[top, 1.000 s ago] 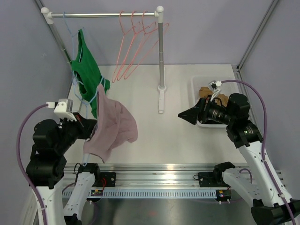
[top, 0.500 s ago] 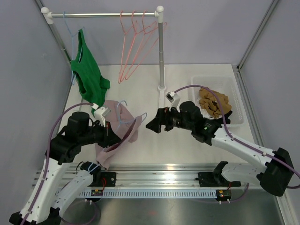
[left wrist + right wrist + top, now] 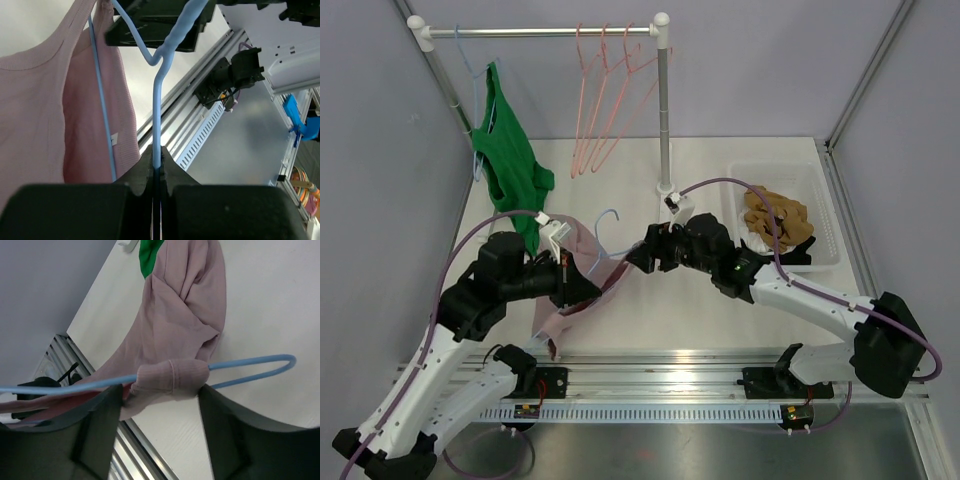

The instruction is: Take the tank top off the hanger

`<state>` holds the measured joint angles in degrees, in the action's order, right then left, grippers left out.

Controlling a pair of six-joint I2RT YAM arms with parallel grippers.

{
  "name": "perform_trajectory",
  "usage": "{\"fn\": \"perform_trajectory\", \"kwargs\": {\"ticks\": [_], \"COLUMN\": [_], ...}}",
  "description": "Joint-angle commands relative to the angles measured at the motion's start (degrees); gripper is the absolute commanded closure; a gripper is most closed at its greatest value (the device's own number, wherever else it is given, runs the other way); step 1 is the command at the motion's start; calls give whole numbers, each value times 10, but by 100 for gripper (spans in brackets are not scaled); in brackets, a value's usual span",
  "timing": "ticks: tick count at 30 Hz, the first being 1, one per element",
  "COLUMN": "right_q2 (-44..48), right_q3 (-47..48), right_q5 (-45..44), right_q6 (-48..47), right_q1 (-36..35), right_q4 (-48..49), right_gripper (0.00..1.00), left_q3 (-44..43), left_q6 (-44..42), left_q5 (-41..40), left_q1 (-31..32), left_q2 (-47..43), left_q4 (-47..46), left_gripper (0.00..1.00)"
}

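Note:
A pink tank top (image 3: 582,268) hangs on a light blue hanger (image 3: 607,221) over the table's left front. My left gripper (image 3: 588,290) is shut on the hanger's wire, seen in the left wrist view (image 3: 158,159) with the tank top (image 3: 50,115) to its left. My right gripper (image 3: 634,256) is open, its two fingers on either side of the strap (image 3: 172,377) bunched on the hanger's arm (image 3: 250,362). The rest of the tank top (image 3: 180,305) drapes below toward the table.
A green garment (image 3: 508,160) hangs on the rail (image 3: 540,32) at the back left. Several pink hangers (image 3: 605,100) hang near the rack's post (image 3: 665,120). A white bin (image 3: 825,250) holds brown cloth (image 3: 775,220) at right.
My left arm has carried the hanger and tank top rightward toward the centre. My right arm has swung left from the bin and brought its open fingers around the strap.

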<state>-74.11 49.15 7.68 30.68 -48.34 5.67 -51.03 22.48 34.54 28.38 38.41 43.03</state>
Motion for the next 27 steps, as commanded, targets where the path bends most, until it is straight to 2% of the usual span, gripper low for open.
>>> {"fn": "perform_trajectory", "kwargs": {"ticks": [1, 3, 4, 5, 7, 8, 10, 14, 18, 23, 27], "right_q2": [-11, -16, -17, -17, -11, -9, 4, 19, 13, 17, 9], "right_q3": [27, 28, 30, 31, 33, 32, 32, 30, 53, 66, 64], "right_q5": [-7, -20, -27, -36, -66, -85, -114, -208, -273, -255, -236], "right_q6": [-24, -28, -34, -36, -44, -47, -57, -69, -82, -70, -84], "right_q1": [-4, -4, -4, -4, -4, -4, -4, -4, 22, 132, 167], "right_q4": [37, 32, 22, 14, -13, -20, -46, -98, -165, -209, -211], "right_gripper": [36, 49, 64, 72, 77, 87, 100, 100, 100, 100, 100], "left_q3": [-8, -10, -12, -15, -20, -23, -26, -16, -3, 7, 13], "left_q6": [28, 30, 28, 26, 15, 12, 6, 3, 5, 2, 14], "left_q5": [16, 8, 5, 3, -27, -50, -65, -72, -39, -7, 41], "left_q1": [26, 33, 37, 38, 38, 39, 39, 39, 40, 54, 58], "left_q2": [3, 2, 2, 3, 4, 7, 10, 10, 10, 9, -6], "left_q4": [-75, -77, -76, -73, -54, -40, -29, -27, -39, -54, -96], "left_gripper": [100, 100, 100, 100, 100, 100, 100, 100, 100, 100, 100]}}
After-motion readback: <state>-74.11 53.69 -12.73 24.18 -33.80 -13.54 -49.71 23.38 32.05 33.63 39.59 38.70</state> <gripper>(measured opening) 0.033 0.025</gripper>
